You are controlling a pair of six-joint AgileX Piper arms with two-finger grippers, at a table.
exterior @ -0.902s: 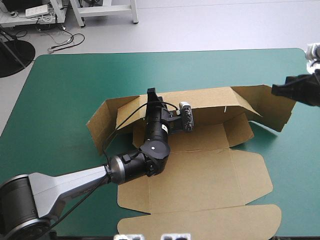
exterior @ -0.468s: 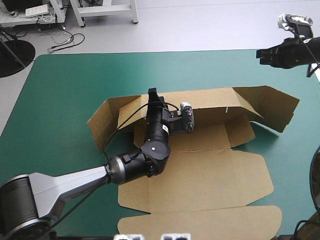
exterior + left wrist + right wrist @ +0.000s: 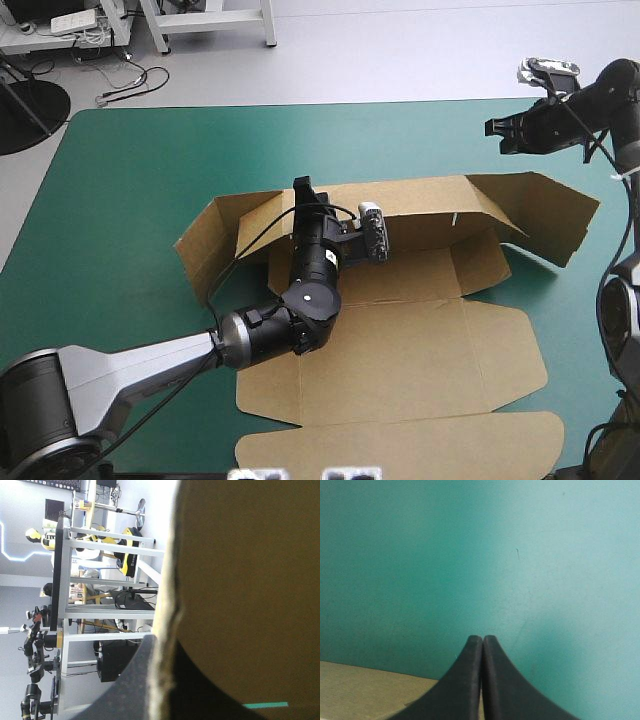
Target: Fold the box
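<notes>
Carrying everything, the table: teal-green cover, mostly bare on the far and left sides.
Box: brown, sits mid-table and runs down to the near edge. The far wall is standing up, its end flaps angle out at the left and right, and the lid panel lies flat on the near side.
Left gripper: reaches across the box floor to the left part of the far wall, black fingers pinched on that wall's top edge.
Right gripper: hangs over the far right corner, well clear of the box, fingers pressed together into one point, nothing in them.
</notes>
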